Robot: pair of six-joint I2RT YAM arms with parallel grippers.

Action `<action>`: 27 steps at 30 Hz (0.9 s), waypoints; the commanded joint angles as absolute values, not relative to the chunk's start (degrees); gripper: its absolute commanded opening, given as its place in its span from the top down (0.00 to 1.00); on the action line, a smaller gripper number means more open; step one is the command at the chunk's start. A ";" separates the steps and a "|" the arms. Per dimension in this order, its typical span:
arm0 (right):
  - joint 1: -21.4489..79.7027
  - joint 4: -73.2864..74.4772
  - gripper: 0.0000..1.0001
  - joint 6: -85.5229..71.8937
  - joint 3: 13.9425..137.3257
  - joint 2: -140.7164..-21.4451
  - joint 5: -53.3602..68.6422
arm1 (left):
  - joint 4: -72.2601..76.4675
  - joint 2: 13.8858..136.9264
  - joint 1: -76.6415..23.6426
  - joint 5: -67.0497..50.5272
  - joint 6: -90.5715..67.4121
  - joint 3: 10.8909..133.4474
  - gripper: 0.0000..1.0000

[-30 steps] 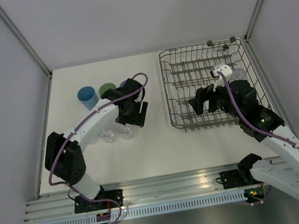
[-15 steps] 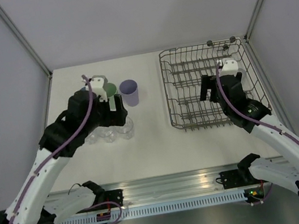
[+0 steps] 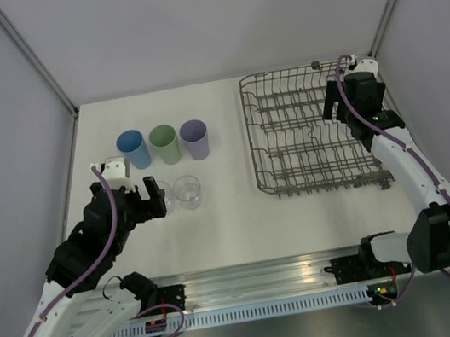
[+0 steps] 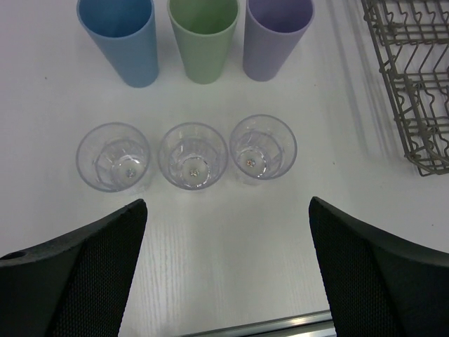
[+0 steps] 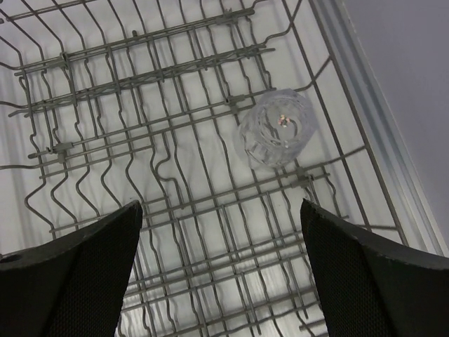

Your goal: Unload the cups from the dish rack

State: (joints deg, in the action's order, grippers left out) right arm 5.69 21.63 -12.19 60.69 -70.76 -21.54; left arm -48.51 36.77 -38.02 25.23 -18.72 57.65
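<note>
Clear glass (image 5: 277,128), one only, left in the dish rack (image 5: 140,77). It sits among the wires toward the rack's right wall (mouth up or down: cannot tell). The right end effector (image 5: 219,210) hovers above the rack, fingers spread wide, nothing between them. The glass lies ahead and slightly right of the gap.

On the desk (image 4: 231,239), left of the rack: blue tumbler (image 4: 119,38), pale green tumbler (image 4: 203,35) and lilac tumbler (image 4: 277,31) in a row, with three clear glasses (image 4: 192,155) in a second row just in front. The left end effector (image 4: 228,210) hangs over the desk near that row, also spread and empty.

Judged step: six of seven out, last pick pending. The next move calls for the right arm to centre over the glass, descend between the tines and close on its wall without snagging wire.
</note>
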 commanded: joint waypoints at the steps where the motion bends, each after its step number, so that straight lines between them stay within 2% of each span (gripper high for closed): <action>1: 0.81 19.16 0.02 -9.76 65.12 -76.89 -9.60 | -44.03 34.02 -38.14 25.76 -21.88 54.33 0.00; 5: -3.95 20.82 0.02 -7.66 69.77 -84.27 -4.75 | -44.21 34.45 -38.14 26.19 -20.39 54.14 0.00; 11: -5.01 27.41 0.02 -3.00 77.95 -93.67 -9.74 | -43.51 33.84 -38.14 22.86 -20.22 53.26 0.00; 18: -7.65 32.43 0.02 -0.53 84.19 -100.28 -7.65 | -42.19 32.43 -38.14 19.69 -19.60 52.56 0.00; 27: -10.90 33.49 0.02 1.58 86.04 -104.50 -4.23 | -41.75 32.26 -38.23 18.19 -19.16 52.29 0.00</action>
